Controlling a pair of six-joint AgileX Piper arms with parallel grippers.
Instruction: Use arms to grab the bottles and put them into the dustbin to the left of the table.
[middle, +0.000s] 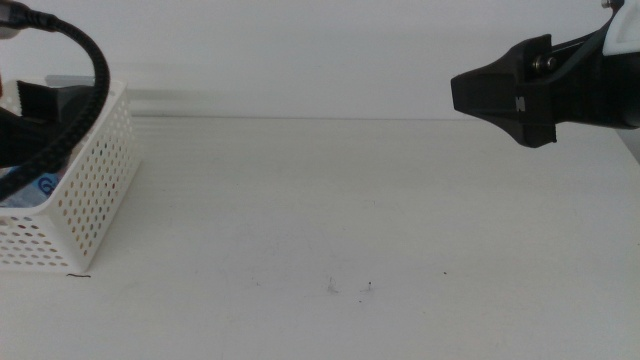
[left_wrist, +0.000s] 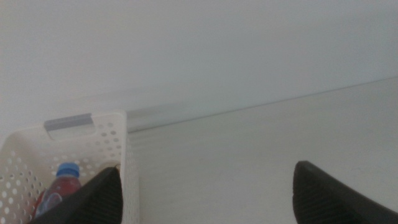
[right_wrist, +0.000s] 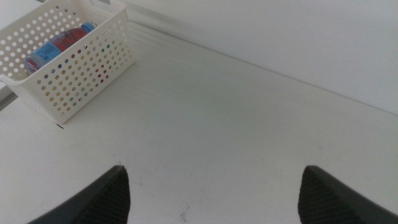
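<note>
At the far left stands the white perforated dustbin (middle: 85, 195), on the bench (middle: 350, 220) at its left edge. The left hand (left_wrist: 205, 196) hangs over the dustbin's rim, one jaw above the inside, the other over bare bench; its jaws are spread wide and grip nothing. Inside the dustbin lies a bottle with a blue cap and red-and-blue label (left_wrist: 59, 186); the right wrist view shows the same red and blue through the holes (right_wrist: 59, 46). How many bottles are in there I cannot tell. The bench's middle carries only a few dark specks (middle: 350, 288). At the right, the right hand (right_wrist: 214, 193) hovers high, jaws wide apart, empty. The left arm's cable (middle: 75, 60) loops in the air by the wrist, clear of the dustbin.
</note>
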